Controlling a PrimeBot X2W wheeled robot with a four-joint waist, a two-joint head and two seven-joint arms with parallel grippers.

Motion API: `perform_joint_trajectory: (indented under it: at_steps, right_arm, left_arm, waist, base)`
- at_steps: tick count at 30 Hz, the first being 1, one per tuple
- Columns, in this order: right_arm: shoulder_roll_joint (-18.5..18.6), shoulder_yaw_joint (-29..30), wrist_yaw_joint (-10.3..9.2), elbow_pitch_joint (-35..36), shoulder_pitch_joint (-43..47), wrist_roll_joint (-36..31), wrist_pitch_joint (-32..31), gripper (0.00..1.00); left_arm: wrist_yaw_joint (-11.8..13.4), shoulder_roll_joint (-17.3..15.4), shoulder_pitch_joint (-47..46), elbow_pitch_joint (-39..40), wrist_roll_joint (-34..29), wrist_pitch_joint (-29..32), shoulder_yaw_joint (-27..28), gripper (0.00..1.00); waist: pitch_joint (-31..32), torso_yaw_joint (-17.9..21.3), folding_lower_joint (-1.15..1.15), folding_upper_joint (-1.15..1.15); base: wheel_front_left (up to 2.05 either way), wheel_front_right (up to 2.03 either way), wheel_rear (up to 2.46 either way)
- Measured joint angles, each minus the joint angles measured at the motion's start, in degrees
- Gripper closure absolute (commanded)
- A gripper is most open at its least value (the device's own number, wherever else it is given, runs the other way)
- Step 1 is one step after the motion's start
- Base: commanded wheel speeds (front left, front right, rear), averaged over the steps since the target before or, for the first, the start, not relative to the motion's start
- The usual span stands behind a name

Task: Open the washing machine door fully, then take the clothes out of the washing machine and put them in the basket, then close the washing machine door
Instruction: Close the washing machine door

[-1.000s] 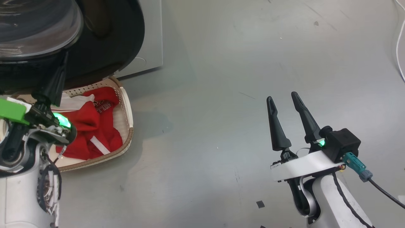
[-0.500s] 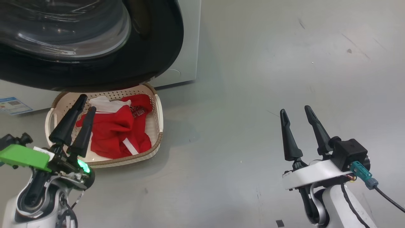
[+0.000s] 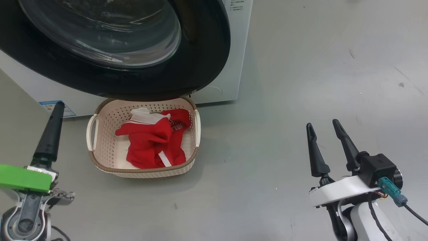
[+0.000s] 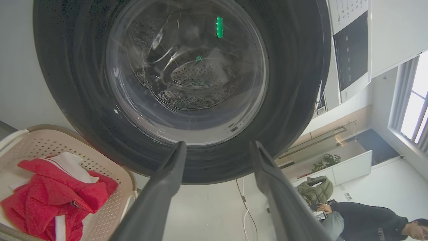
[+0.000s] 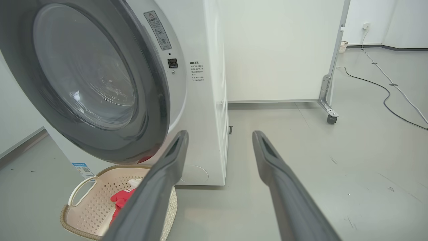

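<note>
Though scuffed, grey floor [image 3: 284, 83]; white partition [image 5: 274, 50]

Left gripper [image 3: 57, 108]: low on the left, fingers pointing up, edge-on from the head; its wrist view has them spread wide, nothing between.
Right gripper [image 3: 322, 124]: low on the right, fingers up, parted, empty.

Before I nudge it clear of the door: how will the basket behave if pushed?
The basket probably slides easily: perforated plastic on smooth floor. Low and wide, it likely won't tip. The clothes inside look limp, adding little weight.
</note>
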State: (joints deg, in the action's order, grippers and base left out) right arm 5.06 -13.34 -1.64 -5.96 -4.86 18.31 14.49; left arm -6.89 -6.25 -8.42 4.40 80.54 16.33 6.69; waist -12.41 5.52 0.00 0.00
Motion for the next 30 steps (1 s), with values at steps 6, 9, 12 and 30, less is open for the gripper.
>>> perform_joint_trajectory:
  at_steps: [6, 9, 12, 30]
  right_arm:
    - [0.32, 0.64, 0.01, 0.13, 0.72, -0.60, 0.00, 0.00]
    - [0.41, 0.87, 0.05, 0.32, 0.73, -0.86, 0.00, 0.00]
    - [0.45, 1.07, 0.07, 0.38, 0.76, -1.01, 0.00, 0.00]
    - [0.13, 0.78, 0.49, -0.25, 6.35, -1.35, 0.00, 0.00]
  left_arm:
    - [-0.01, -6.04, 3.27, 3.34, -18.39, -8.77, -1.91, 0.00]
    - [-0.03, -10.33, 5.42, 3.53, -25.51, -13.72, -1.89, 0.00]
    - [-0.02, -11.12, 6.96, 3.81, -32.54, -17.12, -3.09, 0.00]
    - [10.56, -8.80, 16.05, 1.22, -56.48, -24.15, -12.35, 0.00]
  waist:
    - [1.44, -1.95, 0.00, 0.00]
    - [2.02, -2.55, 0.00, 0.00]
    - [2.55, -2.90, 0.00, 0.00]
    - [6.43, -3.43, 0.00, 0.00]
  base:
    - [0.00, 0.00, 0.00]
    - [0.00, 0.00, 0.00]
    - [0.00, 0.00, 0.00]
    - [0.00, 0.00, 0.00]
